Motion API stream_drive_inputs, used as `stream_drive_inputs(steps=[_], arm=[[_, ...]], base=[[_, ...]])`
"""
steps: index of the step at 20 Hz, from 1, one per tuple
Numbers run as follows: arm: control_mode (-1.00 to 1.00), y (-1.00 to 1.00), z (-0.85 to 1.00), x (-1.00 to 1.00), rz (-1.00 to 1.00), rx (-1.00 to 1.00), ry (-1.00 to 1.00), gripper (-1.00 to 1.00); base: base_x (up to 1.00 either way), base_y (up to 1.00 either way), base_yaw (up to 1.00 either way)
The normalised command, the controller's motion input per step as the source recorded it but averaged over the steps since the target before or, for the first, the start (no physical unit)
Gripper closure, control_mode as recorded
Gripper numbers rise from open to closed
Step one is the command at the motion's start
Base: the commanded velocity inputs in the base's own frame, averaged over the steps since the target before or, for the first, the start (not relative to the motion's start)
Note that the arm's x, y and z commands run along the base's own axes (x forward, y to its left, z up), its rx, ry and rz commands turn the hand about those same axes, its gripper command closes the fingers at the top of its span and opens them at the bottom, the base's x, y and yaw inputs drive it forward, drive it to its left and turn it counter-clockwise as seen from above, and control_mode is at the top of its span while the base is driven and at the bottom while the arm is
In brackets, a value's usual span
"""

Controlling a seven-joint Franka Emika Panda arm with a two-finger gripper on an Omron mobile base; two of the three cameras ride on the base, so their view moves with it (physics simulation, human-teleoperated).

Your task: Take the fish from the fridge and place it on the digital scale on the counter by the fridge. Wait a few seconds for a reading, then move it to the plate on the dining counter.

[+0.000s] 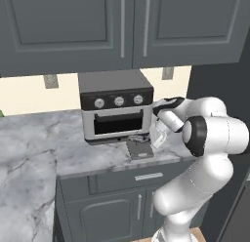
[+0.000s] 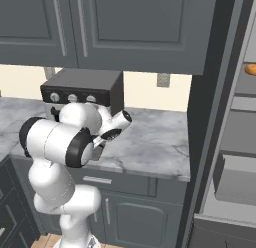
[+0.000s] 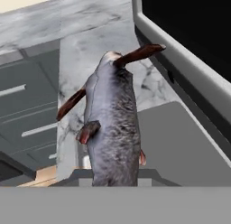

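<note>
fish (image 3: 112,128) in gripper (image 3: 115,175) beside digital scale (image 3: 180,146)

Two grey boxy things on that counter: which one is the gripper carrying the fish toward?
The digital scale, the small flat dark slab in front of the toaster oven; the oven is tall, with three knobs.

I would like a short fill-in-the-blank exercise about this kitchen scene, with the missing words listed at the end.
1. The gripper holds a grey ____ with reddish fins.
2. The digital scale lies on the counter right in front of the ____.
3. The toaster oven has ____ knobs across its front.
4. The fridge stands with its door ____.

Missing words: fish; toaster oven; three; open
</note>
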Motion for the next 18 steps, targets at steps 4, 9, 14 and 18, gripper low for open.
stream_drive_inputs(steps=[4,9,14,18], arm=[[-1.0,0.0,-0.52,0.26,-0.03,0.01,0.04,1.0],[-1.0,0.1,-0.33,0.13,0.0,0.01,0.0,1.0],[-1.0,0.18,-0.19,0.13,0.0,0.02,0.0,1.0],[-1.0,0.12,-0.17,0.24,0.0,0.03,0.04,1.0]], base=[[0.0,0.0,0.0],[0.0,0.0,0.0],[0.0,0.0,0.0],[0.0,0.0,0.0]])
